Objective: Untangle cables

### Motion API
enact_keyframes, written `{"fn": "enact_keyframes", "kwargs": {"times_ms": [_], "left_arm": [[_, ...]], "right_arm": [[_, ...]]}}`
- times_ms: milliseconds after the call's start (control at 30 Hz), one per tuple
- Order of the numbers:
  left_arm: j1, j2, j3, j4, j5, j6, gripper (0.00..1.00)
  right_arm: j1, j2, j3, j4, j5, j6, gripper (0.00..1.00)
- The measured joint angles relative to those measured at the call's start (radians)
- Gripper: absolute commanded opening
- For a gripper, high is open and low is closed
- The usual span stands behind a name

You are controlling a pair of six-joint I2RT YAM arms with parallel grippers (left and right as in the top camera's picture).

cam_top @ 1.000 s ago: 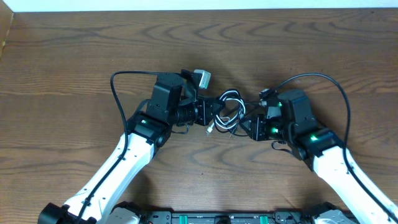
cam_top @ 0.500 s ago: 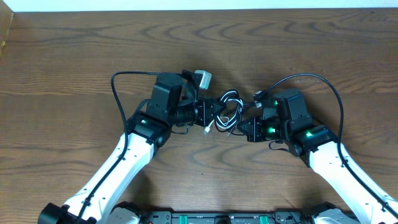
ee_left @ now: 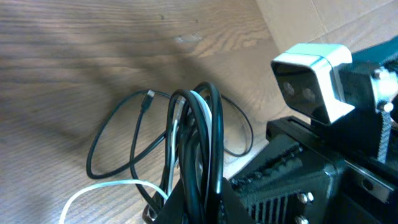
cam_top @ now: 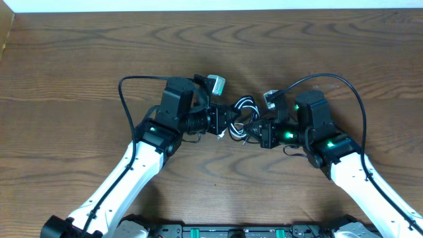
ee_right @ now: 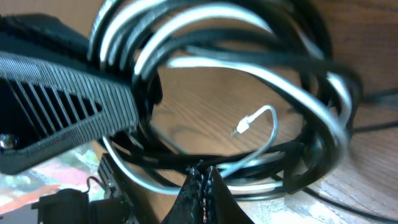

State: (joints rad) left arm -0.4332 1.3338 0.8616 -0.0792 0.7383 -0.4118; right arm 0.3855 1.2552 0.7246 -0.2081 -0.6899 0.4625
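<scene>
Left end effector (cam_top: 227,123) clamps light, limp cables (cam_top: 244,106); right end effector (cam_top: 258,134), grip unclear, faces a loose loop likely to pull free.

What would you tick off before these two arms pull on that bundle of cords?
1. Left gripper holds the cables: ok, cords run into its grip.
2. Right gripper has a strand: cannot tell, it is closed right at the cords.
3. Tangle loosened: not ok, black and white loops are bunched together.
4. White plug end free: ok, it hangs loose inside the loops.
5. Slack to pull: ok, a thin black loop hangs loose above the table.
</scene>
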Motion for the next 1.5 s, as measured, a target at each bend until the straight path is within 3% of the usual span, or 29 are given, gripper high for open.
{"fn": "enact_keyframes", "kwargs": {"times_ms": [300, 533, 733, 867, 1067, 1500], "left_arm": [[0.0, 0.0, 0.0, 0.001, 0.13, 0.058, 0.08], [0.0, 0.0, 0.0, -0.001, 0.119, 0.08, 0.08], [0.0, 0.0, 0.0, -0.003, 0.087, 0.084, 0.08], [0.0, 0.0, 0.0, -0.003, 0.083, 0.088, 0.08], [0.0, 0.0, 0.0, 0.001, 0.083, 0.082, 0.08], [0.0, 0.0, 0.0, 0.013, 0.147, 0.042, 0.08]], "right_arm": [[0.0, 0.0, 0.0, 0.001, 0.113, 0.0, 0.03], [0.0, -0.021, 0.0, -0.005, 0.089, 0.0, 0.25], [-0.028, -0.158, 0.0, -0.09, 0.072, -0.004, 0.31], [-0.093, -0.287, 0.0, -0.159, 0.115, -0.004, 0.43], [-0.112, -0.369, 0.0, -0.227, 0.228, -0.008, 0.43], [-0.09, -0.206, 0.0, -0.193, 0.274, -0.033, 0.38]]}}
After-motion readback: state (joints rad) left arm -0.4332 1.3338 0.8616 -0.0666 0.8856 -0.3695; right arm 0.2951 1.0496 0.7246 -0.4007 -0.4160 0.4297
